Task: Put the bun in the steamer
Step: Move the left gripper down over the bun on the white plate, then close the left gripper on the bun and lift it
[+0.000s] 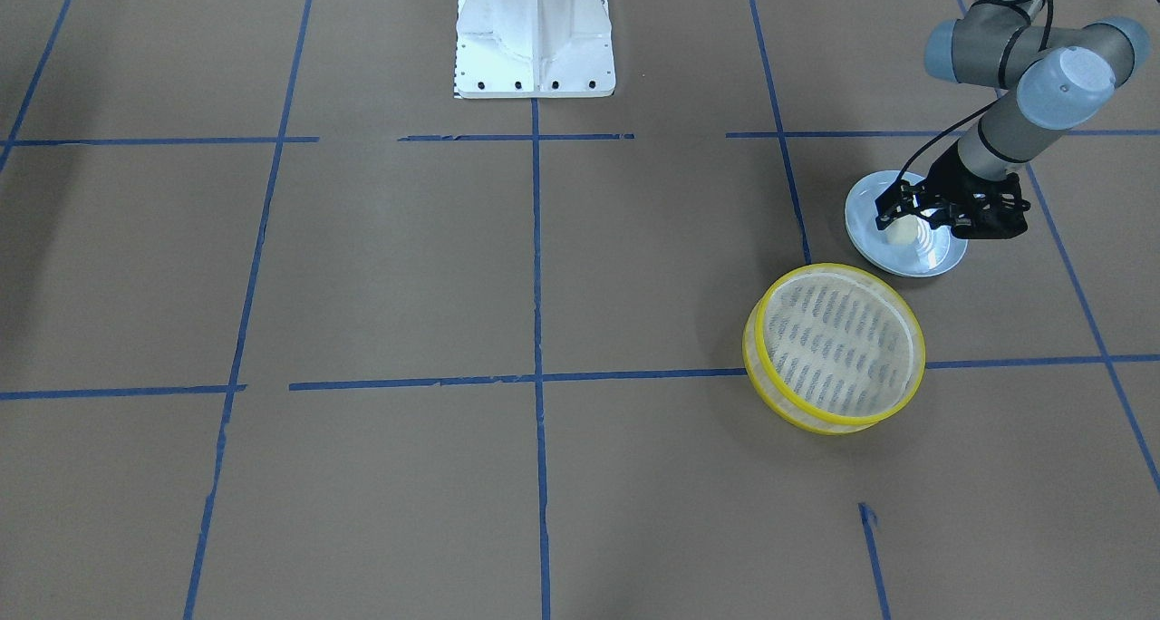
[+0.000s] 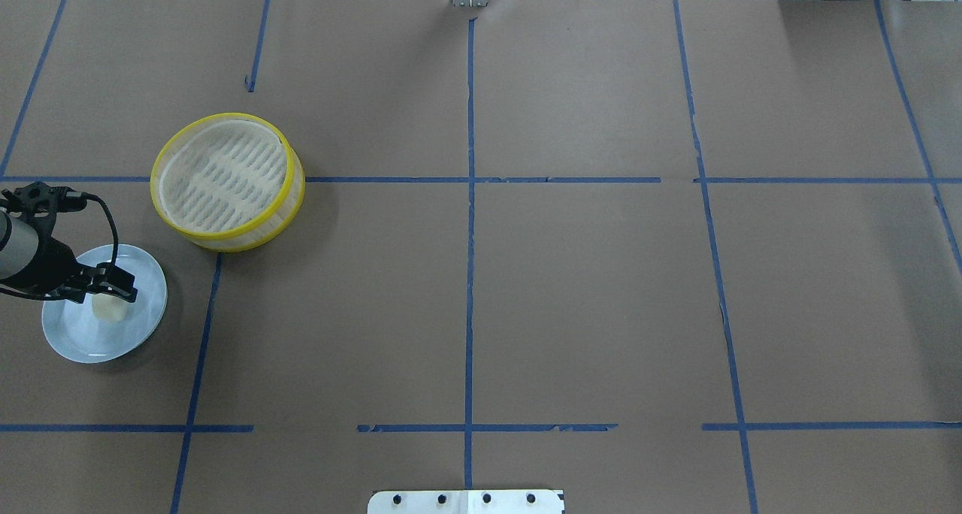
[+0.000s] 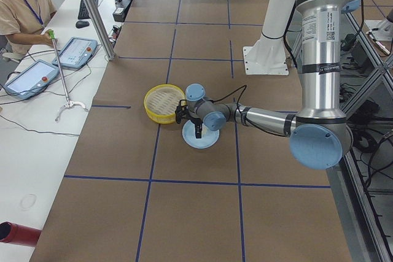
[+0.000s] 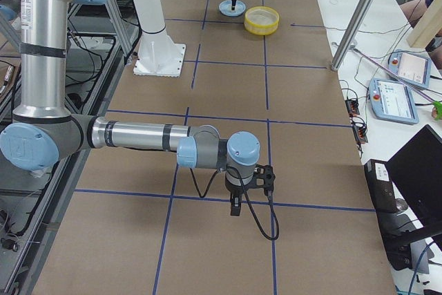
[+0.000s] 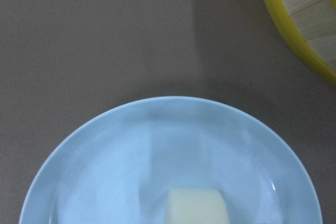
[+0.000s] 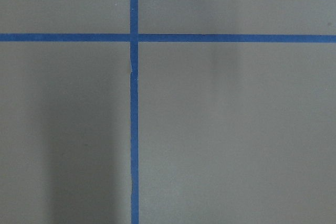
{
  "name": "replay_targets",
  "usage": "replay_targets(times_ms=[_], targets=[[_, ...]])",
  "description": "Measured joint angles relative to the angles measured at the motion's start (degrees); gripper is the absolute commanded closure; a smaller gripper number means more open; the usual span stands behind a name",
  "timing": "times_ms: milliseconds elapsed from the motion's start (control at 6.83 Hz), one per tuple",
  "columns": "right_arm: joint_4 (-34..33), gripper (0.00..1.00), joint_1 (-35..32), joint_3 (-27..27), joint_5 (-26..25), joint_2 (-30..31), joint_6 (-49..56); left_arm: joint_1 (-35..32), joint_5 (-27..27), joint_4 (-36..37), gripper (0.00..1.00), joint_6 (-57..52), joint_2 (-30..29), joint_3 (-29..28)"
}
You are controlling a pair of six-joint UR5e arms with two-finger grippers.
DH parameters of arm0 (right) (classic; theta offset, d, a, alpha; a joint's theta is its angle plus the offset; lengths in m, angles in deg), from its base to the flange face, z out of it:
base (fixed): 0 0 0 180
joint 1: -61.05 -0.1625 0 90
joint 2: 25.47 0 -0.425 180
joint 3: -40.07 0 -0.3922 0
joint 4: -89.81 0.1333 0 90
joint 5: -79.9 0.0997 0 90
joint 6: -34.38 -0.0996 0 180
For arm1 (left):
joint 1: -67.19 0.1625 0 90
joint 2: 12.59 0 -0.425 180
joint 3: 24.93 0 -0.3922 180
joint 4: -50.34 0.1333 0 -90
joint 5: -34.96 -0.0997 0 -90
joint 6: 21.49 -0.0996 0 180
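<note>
The step in hand is judged to be the grasp of the bun (image 1: 903,232). The bun lies on a pale blue plate (image 1: 926,256) near the left end of the table (image 1: 362,266). The steamer (image 1: 838,343) stands just beside the plate, on the side of the far edge, and nothing is seen in it. The two do not touch.

The left gripper (image 1: 893,214) is held low over the plate, with its tips close to the bun. Its jaws are still wide open, not yet closed on the bun. In the left wrist view only the top of the bun is seen, at the bottom edge, and no fingers.

For a good grasp, the jaws should be centred astride the bun and closed gently, because it is probably soft and easily squashed. The plate should not be pushed. The lift must be high enough to clear the yellow rim.

The right gripper (image 4: 235,206) hangs over the table near the right end. The state of its jaws cannot be told.
</note>
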Motion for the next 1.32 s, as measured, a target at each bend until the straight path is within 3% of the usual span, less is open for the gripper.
replay_targets(times_ms=[732,1024,1317], targets=[[0.00,0.00,0.00,0.00,0.00,0.00,0.00,0.42,0.53,0.58,0.59,0.05,-0.04,0.09],[0.00,0.00,0.00,0.00,0.00,0.00,0.00,0.54,0.66,3.36,0.65,-0.01,-0.34,0.69],[0.00,0.00,0.00,0.00,0.00,0.00,0.00,0.48,0.68,4.07,0.65,-0.04,-0.46,1.45]])
